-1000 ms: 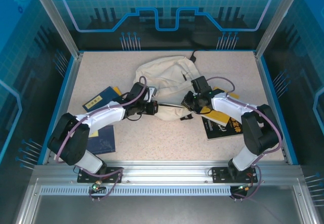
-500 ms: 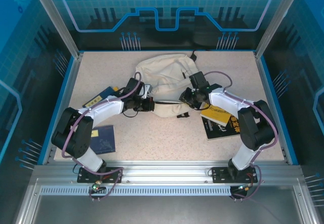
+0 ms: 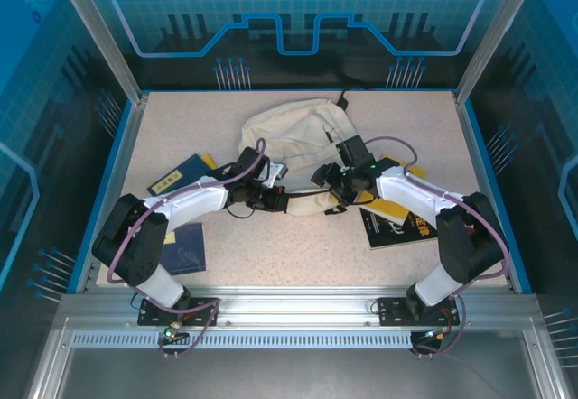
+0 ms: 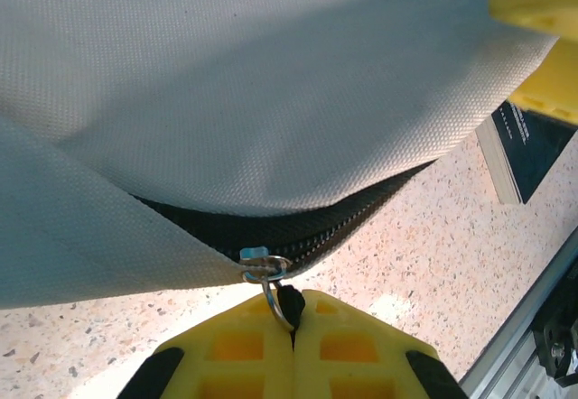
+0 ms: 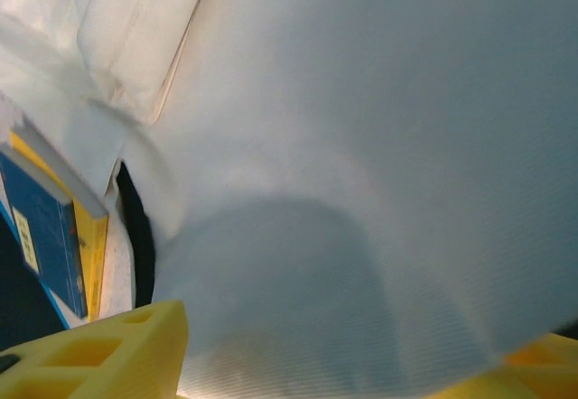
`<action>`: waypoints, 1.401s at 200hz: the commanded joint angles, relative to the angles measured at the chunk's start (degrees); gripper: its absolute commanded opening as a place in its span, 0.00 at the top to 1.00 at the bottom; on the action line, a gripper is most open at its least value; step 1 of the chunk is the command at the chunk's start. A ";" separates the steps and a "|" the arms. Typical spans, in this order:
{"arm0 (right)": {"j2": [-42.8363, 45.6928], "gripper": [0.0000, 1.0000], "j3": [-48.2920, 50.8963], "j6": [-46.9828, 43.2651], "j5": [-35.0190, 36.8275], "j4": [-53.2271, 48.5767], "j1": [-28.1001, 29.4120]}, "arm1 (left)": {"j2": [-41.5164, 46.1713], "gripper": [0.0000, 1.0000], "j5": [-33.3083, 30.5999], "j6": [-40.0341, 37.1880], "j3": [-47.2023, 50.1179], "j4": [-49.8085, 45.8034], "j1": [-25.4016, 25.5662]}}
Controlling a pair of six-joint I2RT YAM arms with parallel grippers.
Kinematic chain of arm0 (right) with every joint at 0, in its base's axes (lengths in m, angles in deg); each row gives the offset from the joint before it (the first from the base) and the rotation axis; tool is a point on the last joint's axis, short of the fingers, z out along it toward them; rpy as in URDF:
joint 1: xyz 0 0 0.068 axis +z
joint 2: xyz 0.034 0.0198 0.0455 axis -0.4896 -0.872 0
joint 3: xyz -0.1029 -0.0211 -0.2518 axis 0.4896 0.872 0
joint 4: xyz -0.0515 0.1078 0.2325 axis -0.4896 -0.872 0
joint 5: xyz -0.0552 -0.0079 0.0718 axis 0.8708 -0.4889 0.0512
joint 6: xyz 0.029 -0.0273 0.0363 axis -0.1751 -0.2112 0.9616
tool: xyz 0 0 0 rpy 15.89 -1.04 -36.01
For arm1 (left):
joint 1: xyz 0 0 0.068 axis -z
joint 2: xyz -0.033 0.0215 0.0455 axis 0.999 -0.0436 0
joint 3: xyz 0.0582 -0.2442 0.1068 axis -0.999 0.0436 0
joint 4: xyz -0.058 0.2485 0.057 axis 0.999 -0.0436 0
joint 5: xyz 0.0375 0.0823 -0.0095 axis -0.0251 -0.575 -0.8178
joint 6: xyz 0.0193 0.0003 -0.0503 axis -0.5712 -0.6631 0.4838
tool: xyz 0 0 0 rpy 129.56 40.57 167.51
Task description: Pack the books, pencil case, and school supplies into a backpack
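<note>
The cream backpack [image 3: 293, 128] lies at the table's middle, with its dark zipper [image 3: 302, 194] along the near edge. My left gripper [image 3: 276, 202] is shut on the black zipper pull [image 4: 291, 304], whose metal ring [image 4: 264, 273] hangs from the slider. My right gripper [image 3: 325, 180] sits at the backpack's near right edge. Its yellow fingers [image 5: 99, 354] stand open with the backpack's fabric [image 5: 361, 191] bulging between them. A yellow book lies on a black book right of the backpack. The pencil case is out of view.
A blue-covered book [image 3: 176, 175] lies over a yellow one [image 3: 209, 160] left of the backpack. Another blue book [image 3: 187, 247] lies under the left arm. Blue walls edge the table [image 3: 298, 245]. The black book's corner [image 4: 528, 151] is close to the right gripper.
The right gripper's fingers have come apart off the backpack's fabric. The left gripper, still pinching the zipper pull, has drifted slightly toward the near side.
</note>
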 commanded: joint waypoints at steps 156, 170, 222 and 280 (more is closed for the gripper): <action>-5.59 0.93 -1.39 0.88 16.28 -7.58 2.27 | 0.68 1.00 -8.97 3.47 -0.81 -11.18 -6.12; -5.76 0.94 -1.94 0.25 17.16 -8.09 2.22 | -0.42 1.00 -8.93 3.91 -2.24 -12.63 -6.66; -6.88 0.94 -3.18 -0.98 17.23 -8.47 2.61 | -4.95 1.00 -9.42 5.92 -8.14 -19.24 -8.59; -7.70 0.93 -4.84 -3.56 12.22 -5.44 3.32 | 3.98 0.60 1.57 5.37 0.25 -3.86 -8.63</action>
